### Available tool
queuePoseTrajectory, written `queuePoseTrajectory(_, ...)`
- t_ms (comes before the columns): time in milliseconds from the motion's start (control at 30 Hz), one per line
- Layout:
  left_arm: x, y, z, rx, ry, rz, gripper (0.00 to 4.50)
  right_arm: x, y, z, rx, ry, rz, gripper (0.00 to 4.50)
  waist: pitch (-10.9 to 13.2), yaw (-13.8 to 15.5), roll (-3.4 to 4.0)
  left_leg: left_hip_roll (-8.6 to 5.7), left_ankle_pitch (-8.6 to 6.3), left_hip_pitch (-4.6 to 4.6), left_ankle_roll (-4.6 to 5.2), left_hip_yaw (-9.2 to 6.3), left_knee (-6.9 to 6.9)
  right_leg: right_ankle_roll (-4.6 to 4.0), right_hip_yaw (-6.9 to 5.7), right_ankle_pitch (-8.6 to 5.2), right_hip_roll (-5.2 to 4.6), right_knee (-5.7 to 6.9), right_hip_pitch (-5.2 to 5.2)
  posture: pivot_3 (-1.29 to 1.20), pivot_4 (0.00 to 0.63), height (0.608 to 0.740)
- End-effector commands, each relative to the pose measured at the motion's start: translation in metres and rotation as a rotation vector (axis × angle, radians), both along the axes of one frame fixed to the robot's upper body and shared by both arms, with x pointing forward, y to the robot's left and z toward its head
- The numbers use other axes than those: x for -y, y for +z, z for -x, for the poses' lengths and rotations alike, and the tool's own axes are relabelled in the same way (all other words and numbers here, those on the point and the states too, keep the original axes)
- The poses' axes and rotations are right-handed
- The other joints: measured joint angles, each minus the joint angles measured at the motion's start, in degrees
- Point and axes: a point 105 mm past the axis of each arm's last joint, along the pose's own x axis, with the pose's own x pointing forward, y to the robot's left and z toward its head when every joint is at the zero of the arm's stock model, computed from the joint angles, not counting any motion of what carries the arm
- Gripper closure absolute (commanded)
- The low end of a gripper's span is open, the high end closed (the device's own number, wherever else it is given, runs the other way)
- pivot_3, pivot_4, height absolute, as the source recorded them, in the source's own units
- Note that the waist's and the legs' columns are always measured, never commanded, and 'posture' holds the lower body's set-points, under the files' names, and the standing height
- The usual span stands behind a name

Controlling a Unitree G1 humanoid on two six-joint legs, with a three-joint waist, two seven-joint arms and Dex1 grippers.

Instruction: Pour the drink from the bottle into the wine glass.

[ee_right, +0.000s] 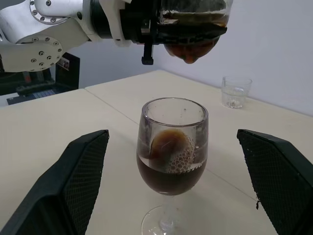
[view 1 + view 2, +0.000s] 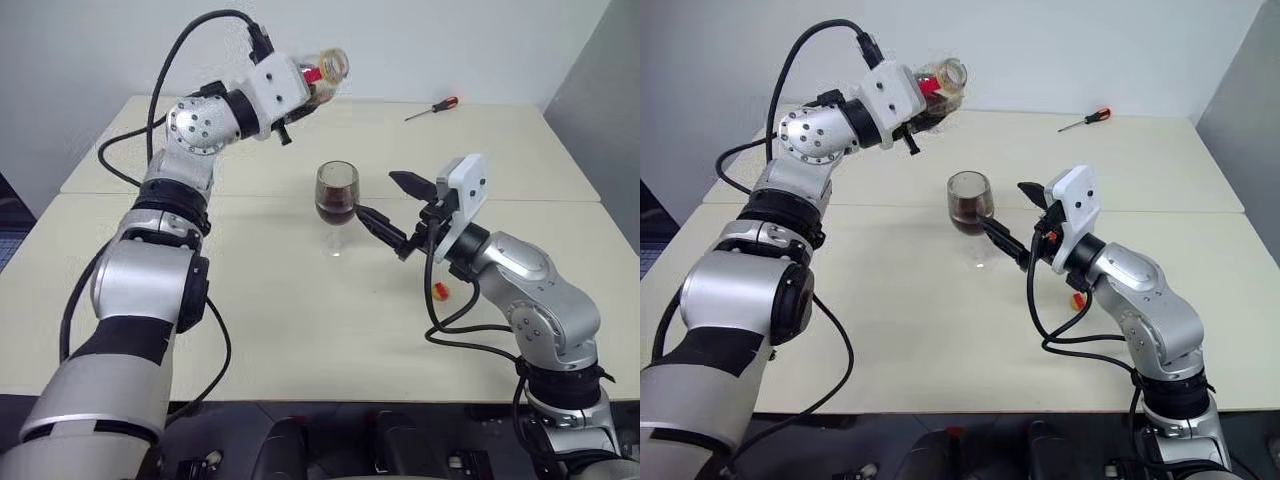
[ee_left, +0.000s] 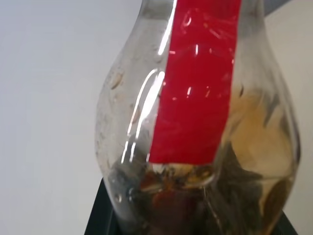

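The bottle (image 2: 322,72) is held aloft by the left gripper (image 2: 300,90), whose jaws are clamped on its rounded body. It is carried over the far part of the counter (image 2: 300,330), roughly over the wine glass (image 2: 337,205) and well above its rim. Its long axis is seen standing close to upright, the neck with the red label pointing up and slightly to the right. In the left wrist view the bottle looks nearly drained, with a dark residue gathered in the body.

The wine glass stands upright on the counter between the two arms, and the drink (image 1: 168,174) fills roughly the lower part of its bowl, bubbles showing at the surface. The right gripper (image 2: 392,208) is stationed just right of the glass, its jaws spread wide apart, one on either side of the bowl and touching nothing.

The pour is judged to be largely done. The coming move is judged to turn on the bottle's mouth: it is turned up, roughly above the glass, no longer tipped to the rim, so either a setting down or a fresh tilt over the bowl would fall to the left arm.

A tumbler (image 1: 235,91), a screwdriver (image 2: 432,108) and a small red-and-yellow object (image 2: 441,291) also lie on the counter.
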Motion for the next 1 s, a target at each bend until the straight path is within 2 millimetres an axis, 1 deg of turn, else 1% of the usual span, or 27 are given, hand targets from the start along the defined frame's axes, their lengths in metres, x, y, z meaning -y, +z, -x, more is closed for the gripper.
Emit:
queuePoseTrajectory(33, -0.01, 0.027, 0.002, 0.006, 0.003, 0.192, 3.23, -0.002, 0.006, 0.016, 0.05, 0.061, 0.017, 0.0, 0.0, 0.0, 0.0, 0.0, 0.0, 0.0, 0.0, -0.01, 0.0, 0.0, 0.0, 0.0, 0.0, 0.02, 0.0, 0.0, 0.15, 0.74)
queuePoseTrajectory(167, -0.035, 0.027, -0.004, -0.045, 0.082, 0.378, 3.23, -0.007, -0.001, 0.032, 0.045, 0.128, 0.046, 0.0, 0.0, -0.08, 0.0, 0.06, 0.0, 0.0, 0.0, -0.01, 0.02, 0.0, 0.02, -0.01, -0.01, 0.05, 0.0, 0.0, 0.15, 0.74)
queuePoseTrajectory(233, -0.052, 0.022, -0.006, -0.068, 0.139, 0.456, 3.23, -0.009, -0.004, 0.041, 0.042, 0.158, 0.057, 0.0, 0.0, -0.11, 0.0, 0.06, 0.0, 0.01, 0.0, -0.02, 0.02, 0.0, 0.03, -0.01, -0.01, 0.04, 0.0, 0.0, 0.15, 0.74)
queuePoseTrajectory(267, -0.062, 0.015, -0.007, -0.089, 0.17, 0.49, 3.23, -0.01, -0.006, 0.047, 0.047, 0.182, 0.066, 0.0, 0.0, -0.11, 0.0, 0.09, 0.0, 0.03, 0.0, -0.03, 0.02, -0.01, 0.03, -0.01, -0.02, 0.06, 0.0, 0.0, 0.15, 0.74)
queuePoseTrajectory(300, -0.074, 0.005, -0.008, -0.112, 0.207, 0.52, 3.23, -0.011, -0.008, 0.053, 0.048, 0.208, 0.073, 0.0, 0.0, -0.12, 0.0, 0.09, 0.0, 0.03, 0.0, -0.03, 0.01, -0.01, 0.03, -0.01, -0.02, 0.06, 0.0, 0.0, 0.15, 0.74)
queuePoseTrajectory(367, -0.088, -0.009, -0.008, -0.139, 0.253, 0.551, 3.23, -0.012, -0.01, 0.061, 0.046, 0.238, 0.078, 0.0, 0.0, -0.21, 0.0, 0.11, 0.0, 0.05, 0.0, -0.02, 0.0, -0.01, 0.06, -0.01, -0.04, 0.07, 0.0, 0.0, 0.15, 0.74)
queuePoseTrajectory(467, -0.122, -0.036, -0.004, -0.178, 0.355, 0.622, 3.23, -0.013, -0.016, 0.073, 0.04, 0.27, 0.084, 0.0, 0.0, -0.02, 0.0, 0.16, 0.0, 0.06, 0.0, -0.07, 0.02, -0.01, 0.03, -0.01, -0.06, 0.11, 0.0, 0.0, 0.15, 0.74)
queuePoseTrajectory(500, -0.137, -0.049, -0.003, -0.198, 0.407, 0.649, 3.23, -0.013, -0.018, 0.076, 0.039, 0.273, 0.084, 0.0, 0.0, -0.01, 0.0, 0.16, 0.0, 0.04, -0.01, -0.09, 0.04, -0.01, 0.01, -0.01, -0.06, 0.08, 0.0, 0.0, 0.15, 0.74)
queuePoseTrajectory(567, -0.17, -0.084, 0.002, -0.272, 0.526, 0.734, 3.23, -0.013, -0.022, 0.078, 0.036, 0.27, 0.084, 0.0, -0.01, -0.13, -0.01, 0.18, 0.0, 0.06, -0.01, -0.05, 0.05, -0.01, 0.06, -0.01, -0.1, 0.09, 0.0, 0.0, 0.15, 0.74)
queuePoseTrajectory(600, -0.179, -0.095, 0.005, -0.296, 0.557, 0.761, 3.23, -0.013, -0.023, 0.078, 0.035, 0.267, 0.084, 0.0, -0.01, -0.11, -0.02, 0.19, 0.0, 0.06, -0.01, -0.04, 0.06, -0.01, 0.06, -0.01, -0.11, 0.09, 0.0, 0.0, 0.15, 0.74)
queuePoseTrajectory(633, -0.185, -0.104, 0.008, -0.311, 0.57, 0.777, 3.23, -0.013, -0.024, 0.078, 0.035, 0.263, 0.083, 0.0, -0.02, 0.0, -0.02, 0.2, 0.0, 0.06, -0.01, -0.08, 0.05, -0.01, 0.03, -0.01, -0.11, 0.1, 0.0, 0.0, 0.15, 0.74)
queuePoseTrajectory(700, -0.19, -0.114, 0.012, -0.331, 0.574, 0.796, 3.23, -0.012, -0.025, 0.078, 0.035, 0.256, 0.082, 0.0, -0.02, 0.19, -0.02, 0.19, 0.0, 0.04, -0.01, -0.11, 0.08, -0.01, -0.02, -0.01, -0.11, 0.1, 0.0, 0.0, 0.15, 0.74)
queuePoseTrajectory(800, -0.194, -0.124, 0.014, -0.368, 0.582, 0.84, 3.23, -0.012, -0.025, 0.078, 0.04, 0.249, 0.083, 0.0, -0.04, 1.04, -0.1, 0.16, 0.0, -0.07, 0.0, -0.26, 0.28, -0.01, -0.13, -0.02, -0.1, 0.09, 0.05, 0.0, 0.15, 0.74)
queuePoseTrajectory(867, -0.193, -0.13, 0.013, -0.385, 0.587, 0.87, 3.23, -0.013, -0.024, 0.077, 0.044, 0.25, 0.082, 0.0, -0.05, 1.26, -0.11, 0.13, -0.01, -0.1, 0.0, -0.28, 0.45, 0.01, -0.16, -0.03, -0.1, 0.11, 0.13, 0.0, 0.15, 0.74)
queuePoseTrajectory(1000, -0.185, -0.139, 0.011, -0.408, 0.583, 0.871, 3.23, -0.015, -0.022, 0.075, 0.05, 0.251, 0.081, 0.0, -0.06, 1.35, -0.12, 0.1, -0.01, -0.09, 0.01, -0.25, 0.52, 0.04, -0.14, -0.04, -0.11, 0.14, 0.16, 0.0, 0.15, 0.74)
